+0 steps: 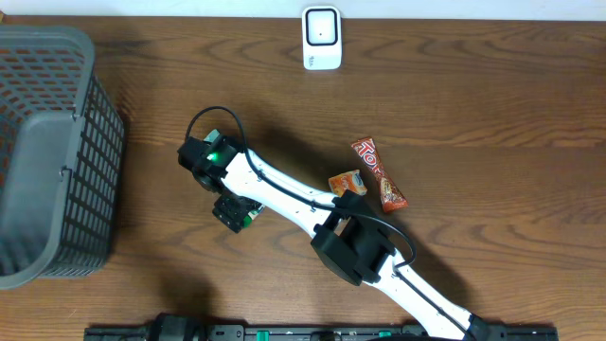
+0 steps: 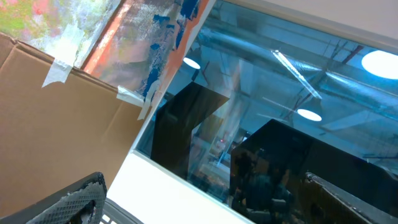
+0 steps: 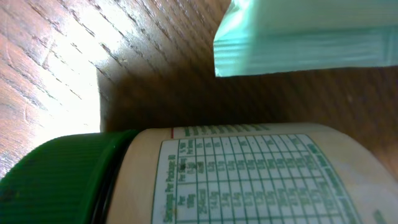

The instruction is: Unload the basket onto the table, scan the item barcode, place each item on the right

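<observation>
**Pick-up of the bottle in hand, scan not yet begun**

Right pincer (image 1: pixel 232 212) low over the table, pressed close against a bottle (image 3: pixel 249 180) lying on its side. Green cap (image 3: pixel 56 180) toward the left of the wrist view, nutrition table turned to the camera. Impossible to tell whether clamped on the bottle or only placed around it: no fingers visible in the wrist view, and too small to judge from above. Just behind the bottle, a pale green packet (image 3: pixel 298 37), separated from it by a strip of shadowed wood.

Judged as the grasping step, early in the task. Next: hold firmly onto the round body without letting it roll, lift, carry to the white scanner (image 1: pixel 322 38) at the far edge, well apart, and turn to bring the barcode toward it. No barcode on the visible side, so probably some rotation needed.

Further out on the dark wooden table (image 1: pixel 473 85): a red snack wrapper (image 1: pixel 379 175) with a small orange packet (image 1: pixel 347 180) just beside it, and a grey mesh basket (image 1: pixel 104 142) at the left edge. Above, in the left wrist view, taped brown cardboard (image 2: pixel 56 124) and ceiling lamps (image 2: pixel 379 62).
</observation>
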You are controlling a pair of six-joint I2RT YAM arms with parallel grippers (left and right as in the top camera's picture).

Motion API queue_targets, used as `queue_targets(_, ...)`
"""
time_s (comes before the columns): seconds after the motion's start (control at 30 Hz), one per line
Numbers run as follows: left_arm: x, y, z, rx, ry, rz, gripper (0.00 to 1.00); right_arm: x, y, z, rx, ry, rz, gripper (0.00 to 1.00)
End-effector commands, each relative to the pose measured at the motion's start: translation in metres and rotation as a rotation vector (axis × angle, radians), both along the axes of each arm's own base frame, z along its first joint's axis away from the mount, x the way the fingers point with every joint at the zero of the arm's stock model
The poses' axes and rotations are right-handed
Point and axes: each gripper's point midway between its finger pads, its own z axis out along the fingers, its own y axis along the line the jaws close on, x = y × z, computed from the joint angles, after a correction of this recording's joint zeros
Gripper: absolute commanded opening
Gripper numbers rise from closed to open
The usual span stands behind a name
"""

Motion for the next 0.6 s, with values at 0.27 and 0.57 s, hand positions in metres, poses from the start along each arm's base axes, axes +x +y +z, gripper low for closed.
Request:
queue_targets(0.27,0.008,0.000,-0.002,-0.007,0.006,0.007,0.98,-0.015,-0.030,0.019,-0.044,0.197,-0.133,0.75)
queue_targets(0.57,0.031,-0.004,-0.009,-0.013,0.019,0.003,0.98,-0.001,-0.042,0.049,0.121,0.438,-0.312,0.78)
